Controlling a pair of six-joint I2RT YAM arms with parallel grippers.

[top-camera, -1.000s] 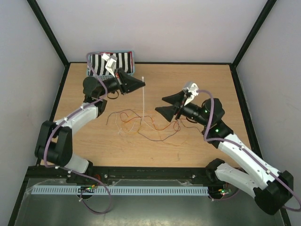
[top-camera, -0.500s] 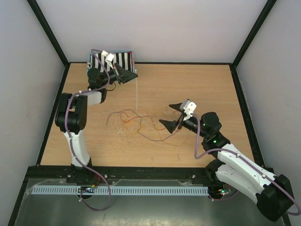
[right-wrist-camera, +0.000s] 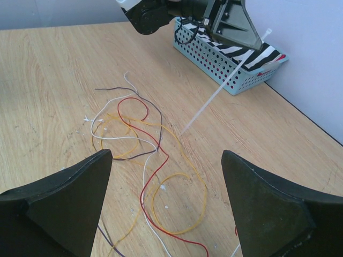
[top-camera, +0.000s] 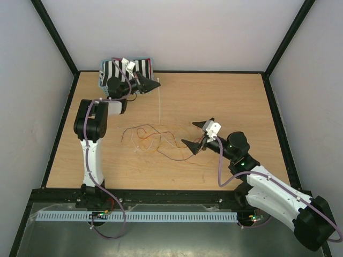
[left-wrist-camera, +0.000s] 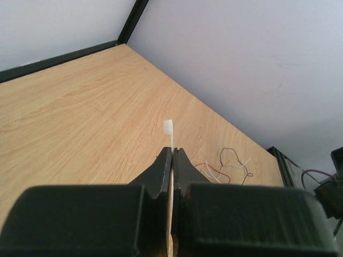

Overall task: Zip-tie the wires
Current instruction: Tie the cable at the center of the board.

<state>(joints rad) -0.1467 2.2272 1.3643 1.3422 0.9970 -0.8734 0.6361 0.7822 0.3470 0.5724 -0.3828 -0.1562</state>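
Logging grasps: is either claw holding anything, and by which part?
The left claw pinches the zip tie just behind its head; the right claw is open, empty.

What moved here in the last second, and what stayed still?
The left gripper, shut on the thin white plastic zip tie, pulled it back toward the striped blue basket. The right gripper spread its jaws wider and moved closer to the tangle of thin coloured wires. The wires stayed put.

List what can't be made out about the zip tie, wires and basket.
- Zip tie: left wrist view, strap hidden inside the shut left tool.
- Wires: top view, too thin to count; right wrist view, cut by the bottom edge.
- Basket: right wrist view, contents hidden behind the left arm.
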